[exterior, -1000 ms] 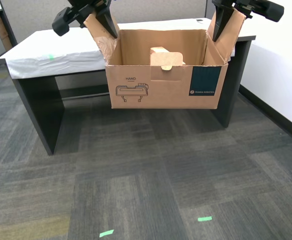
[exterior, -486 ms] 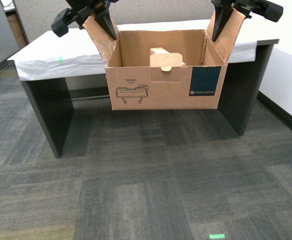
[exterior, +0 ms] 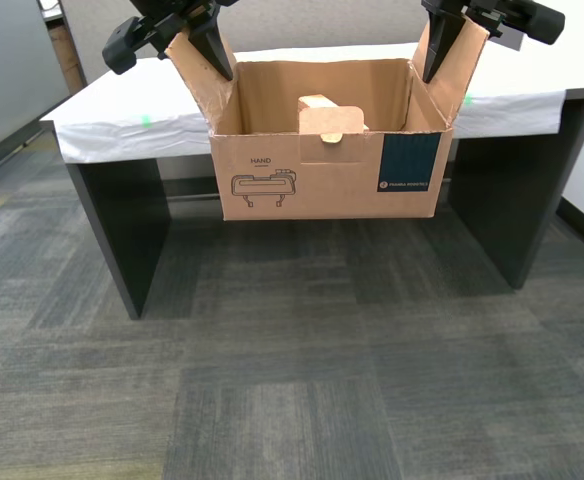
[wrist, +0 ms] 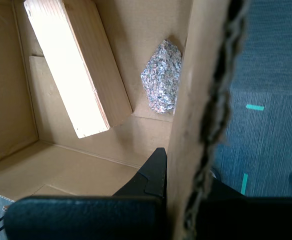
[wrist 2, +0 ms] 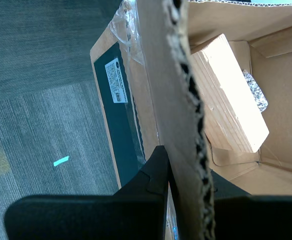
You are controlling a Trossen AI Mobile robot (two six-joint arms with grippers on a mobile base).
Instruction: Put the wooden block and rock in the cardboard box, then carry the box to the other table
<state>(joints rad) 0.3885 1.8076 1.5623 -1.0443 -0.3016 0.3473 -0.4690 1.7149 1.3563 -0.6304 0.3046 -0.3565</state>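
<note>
The cardboard box (exterior: 322, 180) hangs in the air in front of the other table (exterior: 112, 110), held by its two side flaps. My first gripper (exterior: 207, 45) is shut on the flap at the exterior view's left, and the first wrist view shows its jaws (wrist: 186, 180) clamping that flap's edge. My second gripper (exterior: 442, 40) is shut on the flap at the exterior view's right, above the teal label (wrist 2: 116, 110). Inside the box lie the pale wooden block (wrist: 71, 65) and, beside it, the speckled rock (wrist: 161, 77). Only the block's top (exterior: 317, 103) shows in the exterior view.
The table has a wrinkled whitish film top with a green tape mark (exterior: 147, 121) and dark legs (exterior: 122, 230) (exterior: 517, 200). A grey partition (exterior: 12, 70) stands at the exterior view's left. Green tape marks (wrist: 255, 107) lie on the grey carpet below.
The whole scene has shifted toward the exterior view's right and the table looks nearer, so the camera moved. The box and both grippers keep the same place in the picture.
</note>
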